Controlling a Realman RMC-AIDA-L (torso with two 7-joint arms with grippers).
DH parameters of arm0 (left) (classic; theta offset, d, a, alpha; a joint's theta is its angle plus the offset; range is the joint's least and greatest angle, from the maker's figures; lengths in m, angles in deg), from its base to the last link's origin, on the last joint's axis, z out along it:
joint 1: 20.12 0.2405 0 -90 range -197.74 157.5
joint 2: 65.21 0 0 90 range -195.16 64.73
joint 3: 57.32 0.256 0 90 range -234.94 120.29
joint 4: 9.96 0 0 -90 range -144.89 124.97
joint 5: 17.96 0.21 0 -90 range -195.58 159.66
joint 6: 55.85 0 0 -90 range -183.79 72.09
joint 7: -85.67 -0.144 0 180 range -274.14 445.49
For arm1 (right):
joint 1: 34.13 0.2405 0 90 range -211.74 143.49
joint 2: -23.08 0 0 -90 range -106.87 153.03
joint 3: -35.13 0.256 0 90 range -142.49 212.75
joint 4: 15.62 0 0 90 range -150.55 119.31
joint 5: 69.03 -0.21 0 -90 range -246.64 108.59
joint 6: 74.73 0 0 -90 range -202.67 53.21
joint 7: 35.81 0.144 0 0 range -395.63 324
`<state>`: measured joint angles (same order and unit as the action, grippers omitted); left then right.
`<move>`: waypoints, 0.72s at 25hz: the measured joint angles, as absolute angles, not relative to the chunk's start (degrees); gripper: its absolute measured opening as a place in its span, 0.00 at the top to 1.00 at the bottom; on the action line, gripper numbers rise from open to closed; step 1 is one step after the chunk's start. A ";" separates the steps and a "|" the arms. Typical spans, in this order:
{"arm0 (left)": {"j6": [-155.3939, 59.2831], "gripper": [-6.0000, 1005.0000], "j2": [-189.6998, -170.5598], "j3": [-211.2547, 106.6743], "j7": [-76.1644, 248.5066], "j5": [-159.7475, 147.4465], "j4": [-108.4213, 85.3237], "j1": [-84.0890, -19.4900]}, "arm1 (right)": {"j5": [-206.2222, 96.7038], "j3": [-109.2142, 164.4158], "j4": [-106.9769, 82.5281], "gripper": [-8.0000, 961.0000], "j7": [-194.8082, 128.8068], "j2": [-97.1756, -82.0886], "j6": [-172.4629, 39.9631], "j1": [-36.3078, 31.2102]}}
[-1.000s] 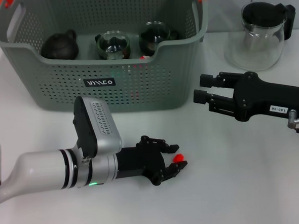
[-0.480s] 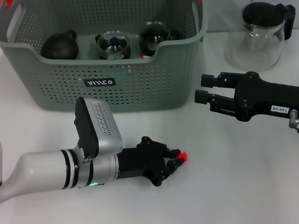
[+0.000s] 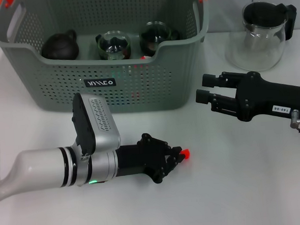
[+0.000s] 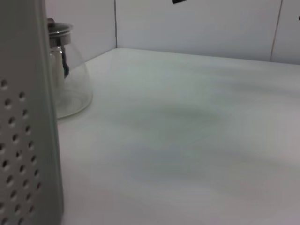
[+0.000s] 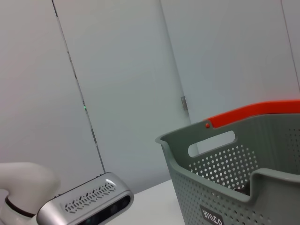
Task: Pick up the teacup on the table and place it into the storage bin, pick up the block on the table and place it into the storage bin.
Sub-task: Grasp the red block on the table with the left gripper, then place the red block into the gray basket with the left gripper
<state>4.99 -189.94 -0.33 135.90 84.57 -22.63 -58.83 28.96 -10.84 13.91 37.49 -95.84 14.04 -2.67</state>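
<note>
Head view. The left gripper (image 3: 174, 159), black-fingered on a silver wrist, lies low over the white table (image 3: 236, 189) with its fingers narrowed onto a small red block (image 3: 183, 154), which shows only as a red tip between the fingertips (its shape and long axis cannot be made out). The large grey-green perforated plastic storage bin (image 3: 138, 87) stands just beyond the left arm, away from the robot, so the carry would run up and over the bin's near wall. The bin already holds a dark round teapot (image 3: 59, 45) and two glass teacups (image 3: 114, 45) along its far side. The right gripper (image 3: 202, 88), black, hovers beside the bin's right-hand end with its fingers slightly apart and empty, well apart from the block. A clear glass pitcher with a black lid (image 3: 260, 34) stands beyond it.
</note>
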 joint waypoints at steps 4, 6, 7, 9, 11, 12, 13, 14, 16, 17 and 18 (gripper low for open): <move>4.76 0.88 -189.80 -0.36 136.20 84.72 -22.85 -58.61 | 28.85 -10.84 13.91 0.46 37.49 -95.79 14.03 -2.66; 5.31 0.88 -189.52 -0.58 137.19 84.75 -23.64 -58.02 | 28.79 -10.84 13.91 0.46 37.49 -95.75 14.03 -2.66; 5.94 0.88 -189.42 -0.53 138.30 84.91 -24.96 -57.16 | 28.77 -10.84 13.91 0.46 37.49 -95.74 14.03 -2.66; 7.52 0.88 -189.31 -0.28 140.72 85.30 -28.44 -54.88 | 28.74 -10.84 13.91 0.46 37.49 -95.74 14.03 -2.64; 9.61 0.87 -189.28 -0.16 143.49 85.65 -32.89 -52.02 | 28.69 -10.84 13.91 0.46 37.49 -95.75 14.04 -2.56; 10.37 0.87 -189.23 -0.24 144.57 85.74 -34.57 -50.95 | 28.69 -10.84 13.91 0.46 37.49 -95.75 14.03 -2.50; 11.53 0.87 -189.09 -0.30 145.92 85.81 -36.69 -49.58 | 28.68 -10.84 13.91 0.46 37.49 -95.75 14.03 -2.42; 12.47 0.87 -188.88 -0.43 147.03 85.80 -38.42 -48.37 | 28.68 -10.84 13.91 0.46 37.49 -95.75 14.03 -2.35; 14.58 0.86 -188.18 -0.74 149.60 85.84 -41.64 -46.38 | 28.69 -10.84 13.91 0.46 37.49 -95.75 14.03 -2.19; 15.39 0.86 -187.80 -0.99 150.56 85.88 -42.77 -45.68 | 28.69 -10.84 13.91 0.46 37.49 -95.75 14.03 -2.12; 16.61 0.86 -187.26 -1.91 151.80 86.46 -44.27 -44.60 | 28.70 -10.84 13.91 0.46 37.49 -95.75 14.03 -2.10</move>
